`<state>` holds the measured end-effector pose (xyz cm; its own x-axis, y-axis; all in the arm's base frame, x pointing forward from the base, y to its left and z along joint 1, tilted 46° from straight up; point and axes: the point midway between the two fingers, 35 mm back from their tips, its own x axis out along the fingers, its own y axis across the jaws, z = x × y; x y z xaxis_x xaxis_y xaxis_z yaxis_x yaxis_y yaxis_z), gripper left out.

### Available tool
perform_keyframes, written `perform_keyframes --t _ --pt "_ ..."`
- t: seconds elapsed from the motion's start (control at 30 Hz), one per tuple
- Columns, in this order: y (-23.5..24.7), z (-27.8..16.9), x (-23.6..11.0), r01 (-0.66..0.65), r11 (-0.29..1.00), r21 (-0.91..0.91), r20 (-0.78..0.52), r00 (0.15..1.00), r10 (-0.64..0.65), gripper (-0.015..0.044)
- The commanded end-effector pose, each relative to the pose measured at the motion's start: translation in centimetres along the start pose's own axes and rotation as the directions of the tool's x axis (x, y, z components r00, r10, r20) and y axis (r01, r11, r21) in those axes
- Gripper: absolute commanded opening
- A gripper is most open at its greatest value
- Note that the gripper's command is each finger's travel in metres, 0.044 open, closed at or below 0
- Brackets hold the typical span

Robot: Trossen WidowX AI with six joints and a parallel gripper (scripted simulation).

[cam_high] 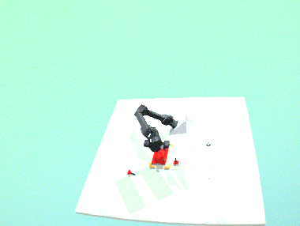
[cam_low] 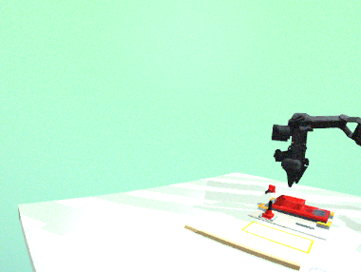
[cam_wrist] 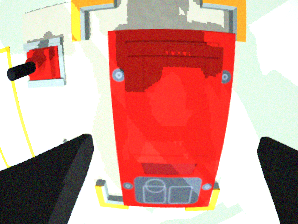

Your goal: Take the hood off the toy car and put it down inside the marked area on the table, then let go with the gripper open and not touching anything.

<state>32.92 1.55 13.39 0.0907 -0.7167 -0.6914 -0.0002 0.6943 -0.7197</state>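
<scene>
The red toy car (cam_high: 159,156) (cam_low: 313,212) (cam_wrist: 170,110) sits flat between yellow-and-grey corner brackets. A raised red block (cam_low: 291,202) is on one half; a grey panel is at the other end. The hood's edges do not show clearly; I cannot tell which red part it is. My gripper (cam_low: 292,184) (cam_wrist: 178,145) is open and empty above the car, with a fingertip to either side of its body in the wrist view. The marked area's yellow outline (cam_low: 311,246) (cam_wrist: 18,107) lies beside the car, with nothing inside it in the exterior view.
A red block with a black peg (cam_high: 176,162) (cam_low: 268,215) (cam_wrist: 46,64) stands between car and outline. Another red piece with a black handle (cam_high: 129,172) (cam_low: 272,188) lies on the car's other side. A long tan strip (cam_low: 242,246) lies beyond the outline.
</scene>
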Motion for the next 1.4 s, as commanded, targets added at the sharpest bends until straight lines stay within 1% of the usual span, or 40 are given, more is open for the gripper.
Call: perform_keyframes --t 0.0,1.37 --pt "0.1 -0.1 0.4 -0.003 1.000 -0.005 -0.003 1.000 0.003 0.0440" --pt "0.1 -0.1 3.9 -0.002 1.000 -0.004 -0.003 1.000 0.002 0.0440"
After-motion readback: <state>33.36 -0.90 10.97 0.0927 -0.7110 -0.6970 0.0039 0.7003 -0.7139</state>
